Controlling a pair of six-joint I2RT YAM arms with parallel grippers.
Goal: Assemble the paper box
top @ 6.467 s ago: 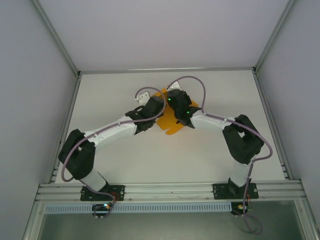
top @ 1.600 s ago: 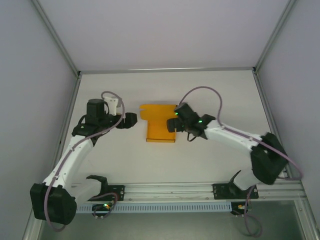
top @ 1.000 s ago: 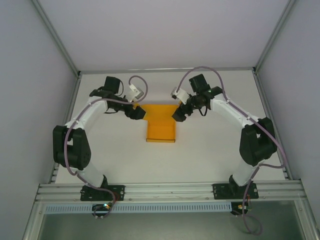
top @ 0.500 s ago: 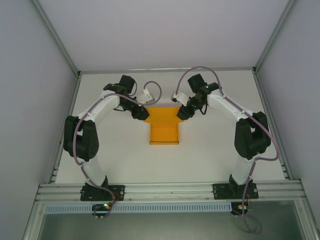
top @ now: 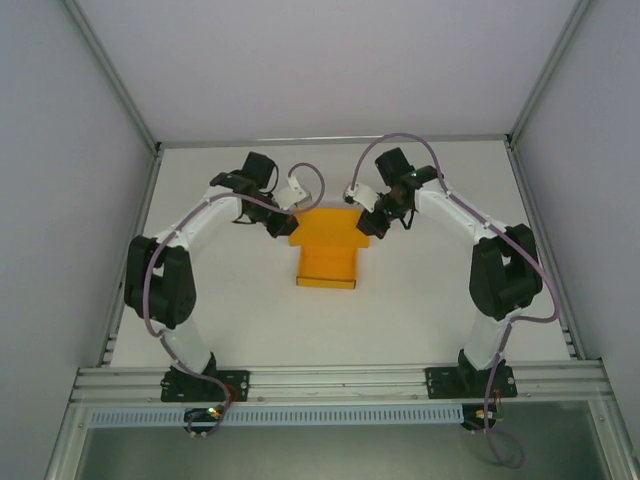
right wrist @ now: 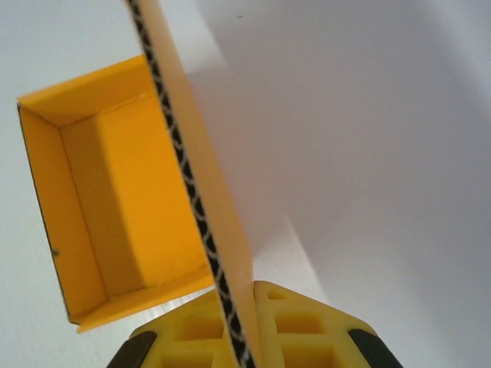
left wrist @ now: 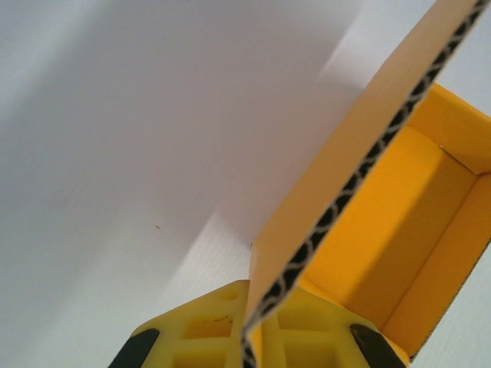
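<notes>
The orange-yellow paper box [top: 327,250] lies mid-table, an open tray with a wider lid panel at its far end. My left gripper [top: 288,228] is shut on the lid's left edge; in the left wrist view the corrugated card flap [left wrist: 360,161] runs between my yellow fingers [left wrist: 207,333], with the box's open inside [left wrist: 399,230] to the right. My right gripper [top: 362,226] is shut on the lid's right edge. The right wrist view has the card flap [right wrist: 196,184] clamped between yellow fingers [right wrist: 307,330], and the open tray [right wrist: 115,199] to the left.
The white table [top: 420,300] is ringed by a metal frame, with a rail [top: 330,380] along the near edge where both arm bases are bolted. Grey walls stand left, right and behind.
Both grippers closed onto the lid's side edges; a second ago they stood open beside the box. The box has shifted slightly toward the right and near side.
</notes>
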